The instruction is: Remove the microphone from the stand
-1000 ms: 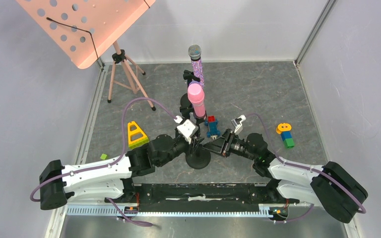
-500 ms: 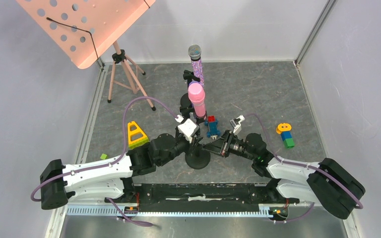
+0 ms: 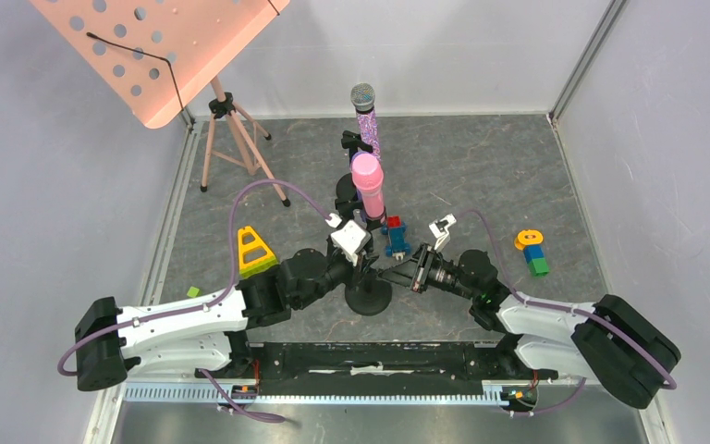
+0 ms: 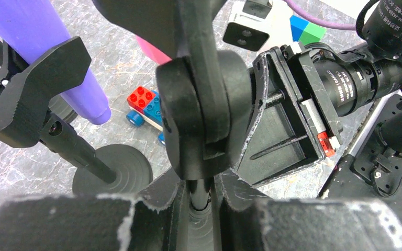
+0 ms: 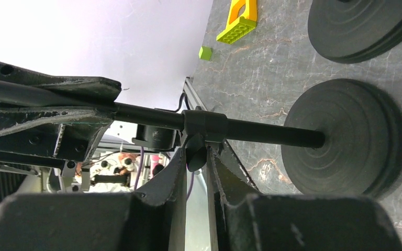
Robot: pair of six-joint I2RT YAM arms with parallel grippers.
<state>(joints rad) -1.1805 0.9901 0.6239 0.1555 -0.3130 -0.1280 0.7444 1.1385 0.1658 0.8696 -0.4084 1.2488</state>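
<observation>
Black cylinder on the right arm's wrist (image 4: 345,86): here in the left wrist view there's white print running along the barrel. It has letters and maybe digits, but they're too small and soft to spell out.
Black ring in the top right corner (image 4: 398,15): a short row of white characters, cut by the frame edge, so no reading it.
Pink microphone (image 3: 366,185): from above, no lettering I can make out on the body.
Stand (image 5: 261,130): a plain black pole in the right wrist view, nothing legible on it.
Toy bricks (image 3: 533,252): just colours from up here, no marks I can read.
</observation>
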